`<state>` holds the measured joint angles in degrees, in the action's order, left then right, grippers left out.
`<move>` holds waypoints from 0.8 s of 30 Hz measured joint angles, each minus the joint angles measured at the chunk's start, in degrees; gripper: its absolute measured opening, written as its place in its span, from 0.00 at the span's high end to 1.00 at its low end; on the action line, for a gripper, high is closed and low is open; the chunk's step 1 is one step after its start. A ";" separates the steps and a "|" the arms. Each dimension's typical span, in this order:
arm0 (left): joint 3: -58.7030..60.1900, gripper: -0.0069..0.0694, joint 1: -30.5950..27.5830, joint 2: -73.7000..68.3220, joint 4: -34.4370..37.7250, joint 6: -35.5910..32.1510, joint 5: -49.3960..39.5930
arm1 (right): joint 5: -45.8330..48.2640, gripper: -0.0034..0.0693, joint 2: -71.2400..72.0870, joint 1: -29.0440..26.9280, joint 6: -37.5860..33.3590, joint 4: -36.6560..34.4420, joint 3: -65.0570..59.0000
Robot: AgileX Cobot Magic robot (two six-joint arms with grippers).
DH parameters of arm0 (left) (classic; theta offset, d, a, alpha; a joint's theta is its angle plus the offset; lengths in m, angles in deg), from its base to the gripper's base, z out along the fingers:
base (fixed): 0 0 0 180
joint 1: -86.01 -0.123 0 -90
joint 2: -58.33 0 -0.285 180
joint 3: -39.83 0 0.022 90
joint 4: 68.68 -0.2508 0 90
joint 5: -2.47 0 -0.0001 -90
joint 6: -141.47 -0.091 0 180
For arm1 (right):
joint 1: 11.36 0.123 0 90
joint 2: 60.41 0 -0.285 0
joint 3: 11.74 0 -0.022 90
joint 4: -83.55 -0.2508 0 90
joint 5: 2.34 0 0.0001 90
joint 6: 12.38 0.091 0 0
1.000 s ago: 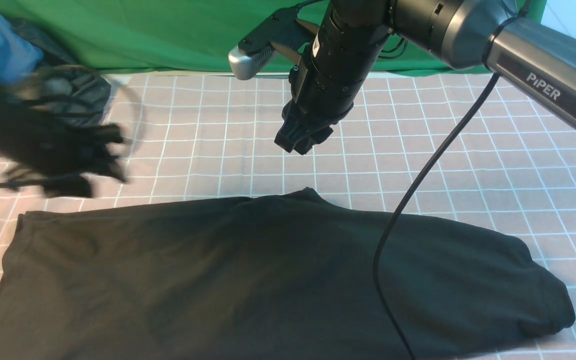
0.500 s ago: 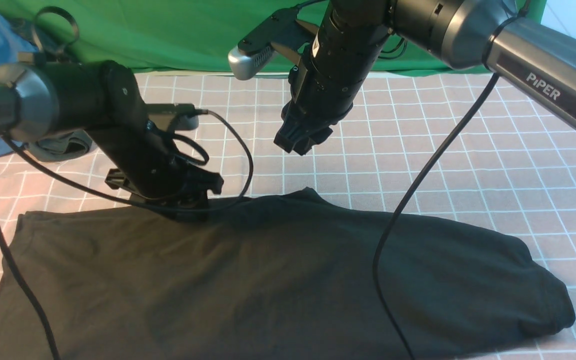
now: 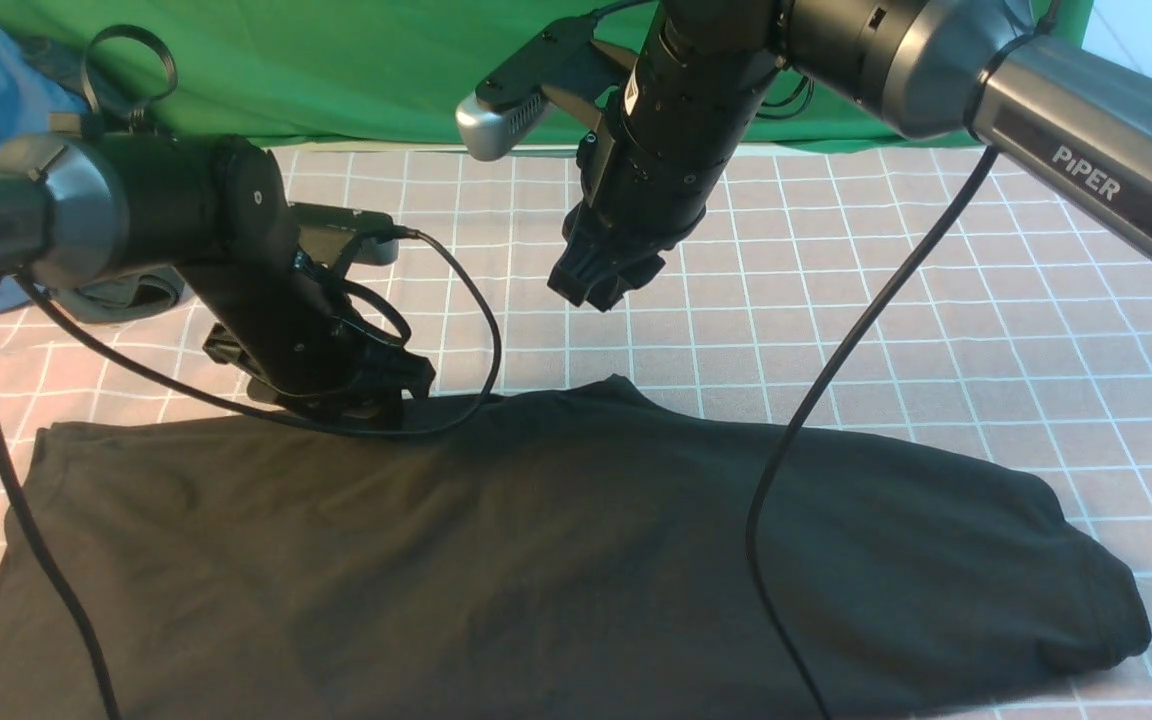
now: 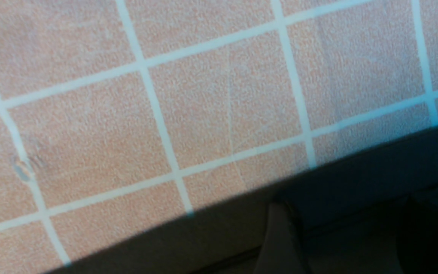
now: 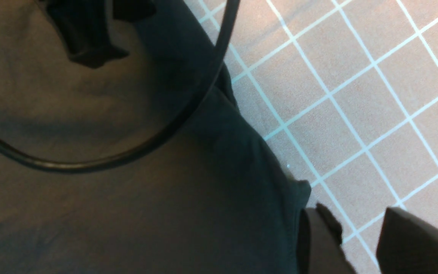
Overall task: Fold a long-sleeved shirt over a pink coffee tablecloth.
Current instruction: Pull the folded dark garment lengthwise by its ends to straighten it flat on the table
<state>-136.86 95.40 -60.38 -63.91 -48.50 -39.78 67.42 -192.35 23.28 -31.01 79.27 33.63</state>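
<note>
Long-sleeved shirt: matt, smooth black cloth; tablecloth: finely grained pink weave (white grid lines).

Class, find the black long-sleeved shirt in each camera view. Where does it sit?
Front view: shirt fills the lower half.
Left wrist view: shirt, dark band along one edge.
Right wrist view: shirt covers most of the picture.
Shared landmark: pink grid tablecloth bordering it.

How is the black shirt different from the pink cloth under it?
The long-sleeved shirt is plain black; the pink tablecloth has white grid lines. The shirt is smaller and lies on top; the tablecloth spreads out beyond it underneath. The shirt is folded over; the tablecloth is a single flat sheet. Both are soft fabric lying flat.
</note>
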 joint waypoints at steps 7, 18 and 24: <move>-0.17 0.37 0.00 -1.19 -0.76 -0.43 0.09 | 0.00 0.58 0.00 0.00 -0.04 0.00 0.00; -0.59 0.77 0.00 -1.48 -2.66 -0.86 -1.29 | 0.00 0.58 0.00 0.00 -0.04 0.00 0.00; -0.59 0.87 0.14 -0.98 -2.67 -1.08 -1.81 | -0.05 0.58 0.00 0.00 -0.06 -0.06 0.00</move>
<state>-137.46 95.54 -61.36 -66.58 -49.58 -41.59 67.37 -192.35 23.28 -31.08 79.21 33.63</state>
